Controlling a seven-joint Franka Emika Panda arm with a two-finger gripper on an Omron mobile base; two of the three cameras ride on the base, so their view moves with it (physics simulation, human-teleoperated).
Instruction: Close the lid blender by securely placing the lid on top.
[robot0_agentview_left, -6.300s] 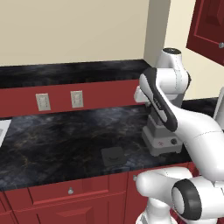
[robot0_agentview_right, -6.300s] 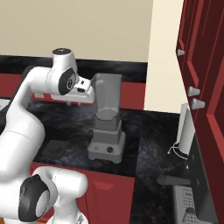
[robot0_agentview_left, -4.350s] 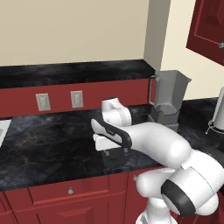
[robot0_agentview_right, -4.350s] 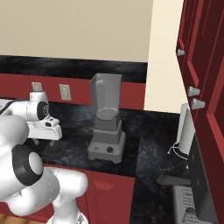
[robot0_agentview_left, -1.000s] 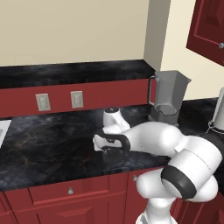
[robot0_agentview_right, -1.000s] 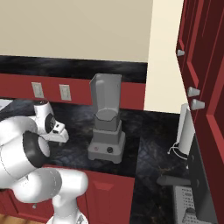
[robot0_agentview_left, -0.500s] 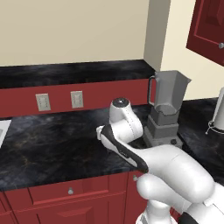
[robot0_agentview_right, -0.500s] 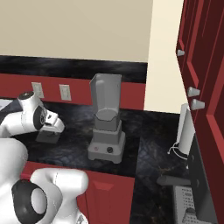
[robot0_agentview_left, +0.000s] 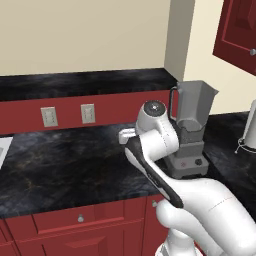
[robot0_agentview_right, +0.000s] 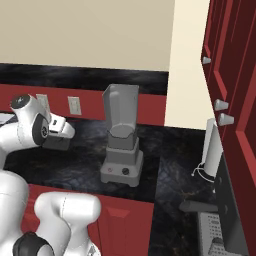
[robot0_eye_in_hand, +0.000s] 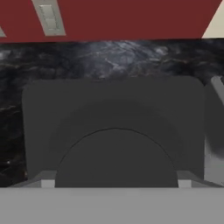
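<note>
The grey blender (robot0_agentview_left: 191, 125) (robot0_agentview_right: 121, 145) stands on the black counter, its tapered jar open at the top with nothing on it. My gripper (robot0_agentview_right: 59, 142) (robot0_eye_in_hand: 113, 181) hangs above the counter to the blender's left, about level with its base. It is shut on the lid (robot0_eye_in_hand: 113, 127) (robot0_agentview_right: 58, 145), a flat dark grey square cap with a raised round centre. In the hand view the lid covers most of the picture, with the dark counter behind it. In the left base view my own arm hides the lid.
A white object with a thin wire stand (robot0_agentview_left: 250, 125) (robot0_agentview_right: 212, 147) stands right of the blender. Two wall outlets (robot0_agentview_left: 50, 116) (robot0_agentview_left: 87, 113) sit on the red backsplash. Red upper cabinets (robot0_agentview_right: 232, 75) hang at the right. The black counter (robot0_agentview_left: 60, 160) stretches left.
The hand has risen from the counter with the lid in it and has swung up and toward the blender. The blender has not moved.
</note>
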